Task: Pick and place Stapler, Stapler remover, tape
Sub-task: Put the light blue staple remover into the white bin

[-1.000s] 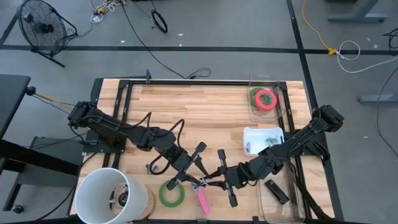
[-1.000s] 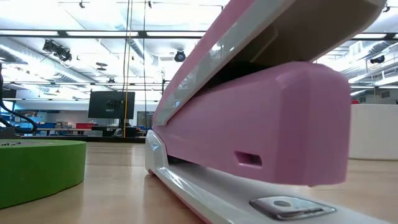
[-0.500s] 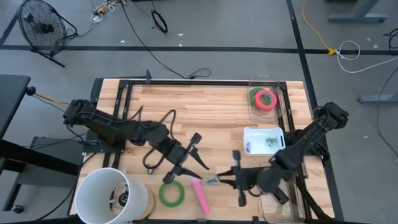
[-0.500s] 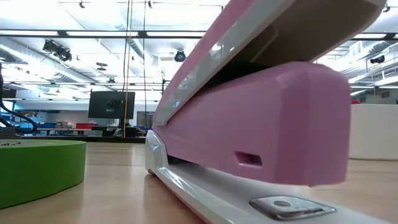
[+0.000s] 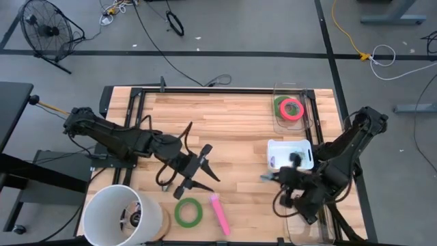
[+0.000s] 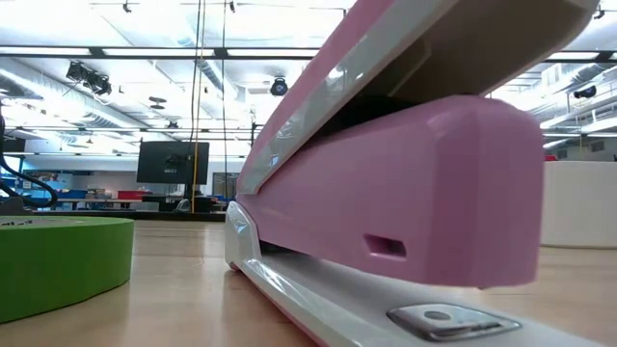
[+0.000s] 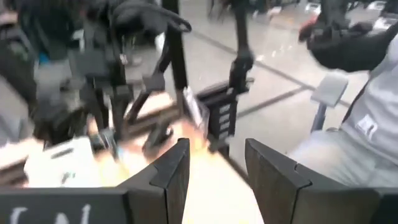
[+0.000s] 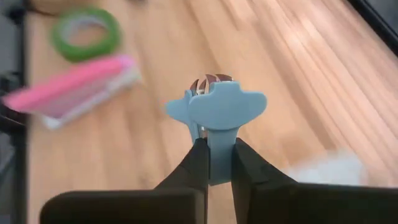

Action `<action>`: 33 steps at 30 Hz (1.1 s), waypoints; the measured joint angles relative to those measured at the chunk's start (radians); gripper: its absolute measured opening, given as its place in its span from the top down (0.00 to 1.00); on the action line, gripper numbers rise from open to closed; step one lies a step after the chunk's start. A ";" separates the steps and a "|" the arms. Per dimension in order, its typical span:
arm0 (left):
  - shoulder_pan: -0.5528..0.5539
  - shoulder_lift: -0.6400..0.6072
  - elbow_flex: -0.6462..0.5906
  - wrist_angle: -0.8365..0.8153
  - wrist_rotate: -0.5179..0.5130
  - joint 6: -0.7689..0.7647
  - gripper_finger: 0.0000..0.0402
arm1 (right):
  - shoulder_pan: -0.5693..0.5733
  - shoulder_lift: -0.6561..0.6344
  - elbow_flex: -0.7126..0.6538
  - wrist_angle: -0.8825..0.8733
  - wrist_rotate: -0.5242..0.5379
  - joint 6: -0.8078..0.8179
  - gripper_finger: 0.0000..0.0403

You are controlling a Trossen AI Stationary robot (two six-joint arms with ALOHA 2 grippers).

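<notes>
Jaws first: the right gripper [image 8: 214, 163] is clenched on the blue staple remover [image 8: 216, 109], held above the table [image 5: 232, 116] near the white tray [image 5: 289, 152] on the right, while the left gripper [image 5: 196, 169] hangs with its jaws parted and empty at the table's middle, just far of the lone green tape [image 5: 188, 212]. By size, the white bucket [image 5: 121, 213] sits at the near left corner; a clear bin [image 5: 295, 108] at the far right holds a green and a red-pink tape [image 5: 291, 108] stacked; the pink stapler [image 5: 219, 212] lies just right of the lone green roll, near the front edge. I judge the stapler stiff, fairly heavy and smooth, best pinched across its narrow body at mid-length. The tape roll looks light and rigid; one finger through the hole, gripping the wall, should hold. The remover seems light and is pinched by its rear tab, so it may swivel.
</notes>
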 joint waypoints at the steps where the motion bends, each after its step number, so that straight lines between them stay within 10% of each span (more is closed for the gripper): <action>1: 0.000 -0.002 0.000 -0.027 -0.008 -0.019 0.61 | 0.007 -0.003 0.001 -0.072 -0.002 0.073 0.94; 10: -0.001 0.000 0.000 -0.317 -0.046 -0.181 0.61 | 0.012 -0.002 0.000 -0.477 -0.116 0.436 0.94; 33: -0.031 0.000 0.000 -0.462 -0.056 -0.286 0.61 | -0.157 -0.175 -0.299 -0.405 -0.169 0.419 0.94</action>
